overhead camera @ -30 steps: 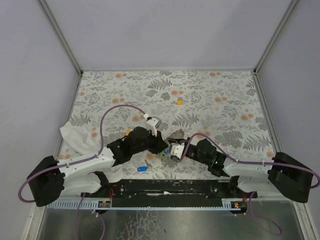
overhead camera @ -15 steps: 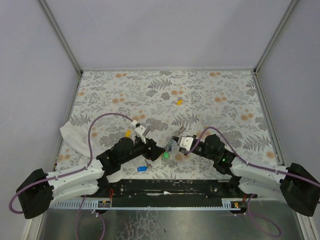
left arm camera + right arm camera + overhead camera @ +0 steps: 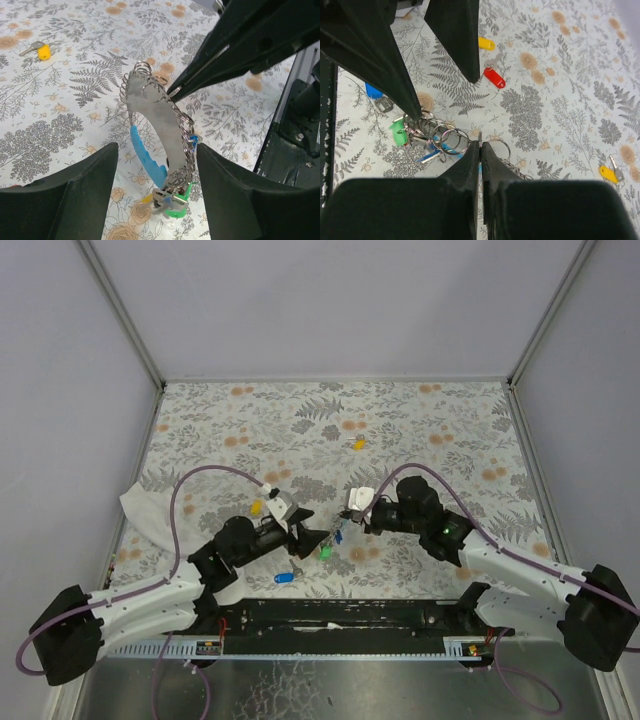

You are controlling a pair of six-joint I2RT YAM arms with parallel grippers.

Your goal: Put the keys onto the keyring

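The keyring (image 3: 160, 120), a metal ring cluster on a coiled cord with a light-blue end piece, stretches between both grippers. My right gripper (image 3: 480, 145) is shut on one of its rings; it also shows in the top view (image 3: 346, 522). My left gripper (image 3: 156, 147) is open, and the green key (image 3: 178, 209) end of the cluster hangs between its fingers. In the right wrist view one left fingertip (image 3: 415, 111) touches the rings beside the green key (image 3: 397, 133). Loose keys lie on the table: red (image 3: 494, 78), yellow (image 3: 486, 43), yellow (image 3: 358, 443), blue (image 3: 283, 577).
A white cloth (image 3: 150, 512) lies crumpled at the table's left edge under the left arm's cable. The floral table cover (image 3: 440, 430) is walled on three sides. A black rail (image 3: 340, 615) runs along the near edge.
Both grippers have moved up a little, and the left one has also shifted slightly. The keyring cluster has gone with them and now hangs between them.
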